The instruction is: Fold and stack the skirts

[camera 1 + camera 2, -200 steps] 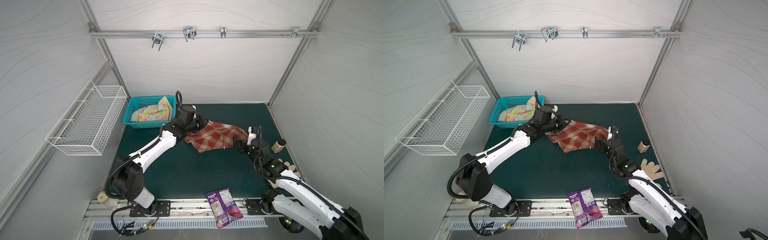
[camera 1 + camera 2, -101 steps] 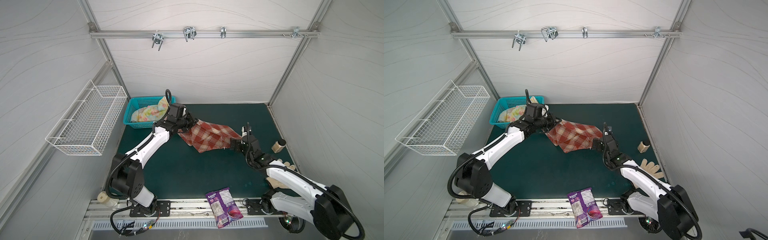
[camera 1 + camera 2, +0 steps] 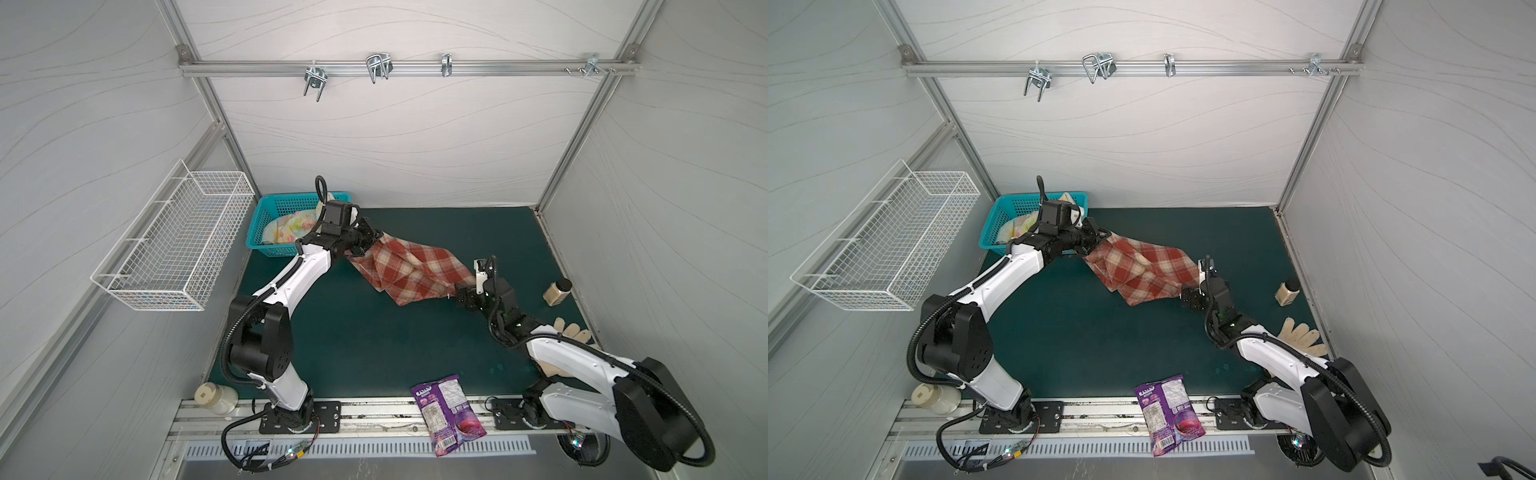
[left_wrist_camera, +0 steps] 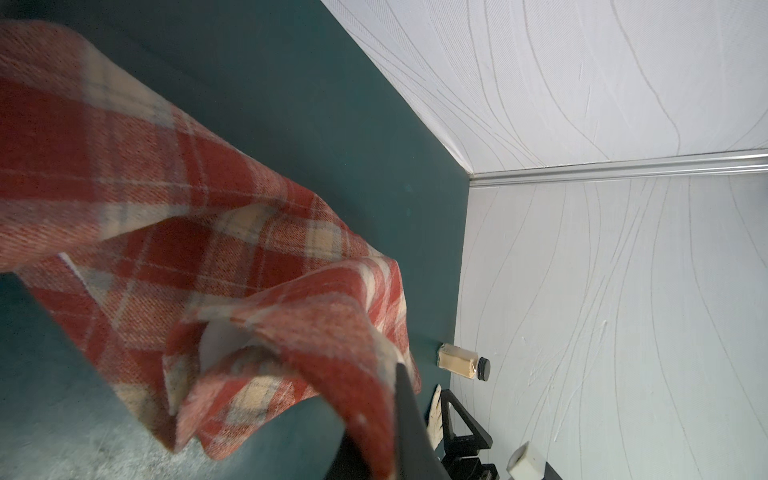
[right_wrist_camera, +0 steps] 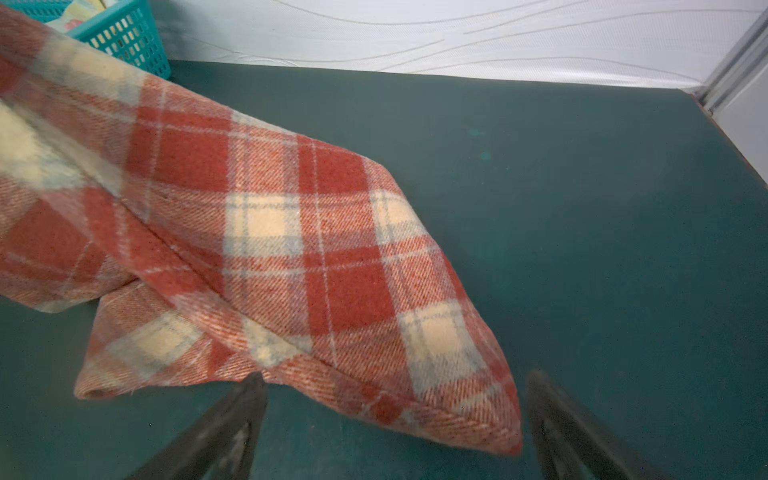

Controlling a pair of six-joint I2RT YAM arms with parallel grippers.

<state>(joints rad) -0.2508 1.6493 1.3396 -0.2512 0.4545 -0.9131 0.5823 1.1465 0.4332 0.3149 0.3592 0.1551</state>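
Observation:
The rust-red and cream plaid skirt [image 3: 411, 270] [image 3: 1142, 270] hangs stretched over the green mat, partly lifted. My left gripper [image 3: 368, 241] [image 3: 1100, 243] holds its far left end beside the basket; in the left wrist view this gripper [image 4: 390, 436] is shut on the plaid skirt [image 4: 208, 249]. My right gripper [image 3: 461, 293] [image 3: 1187, 297] is at the skirt's right corner. In the right wrist view it [image 5: 397, 376] is open, with the plaid skirt's [image 5: 291, 232] hemmed corner lying between the spread fingers [image 5: 249, 399]. The pastel floral skirt [image 3: 291, 224] [image 3: 1017, 224] lies bunched in the basket.
A teal basket [image 3: 266, 245] stands at the back left and a white wire basket [image 3: 174, 245] hangs on the left wall. A small bottle [image 3: 557, 291] and a cream glove [image 3: 571, 332] lie at the right edge. A purple snack bag [image 3: 446, 409] and a white jar [image 3: 216, 397] sit at the front.
My left gripper has pulled the plaid skirt a little left toward the basket. My right gripper has moved left to the skirt's right corner, its arm stretched lower.

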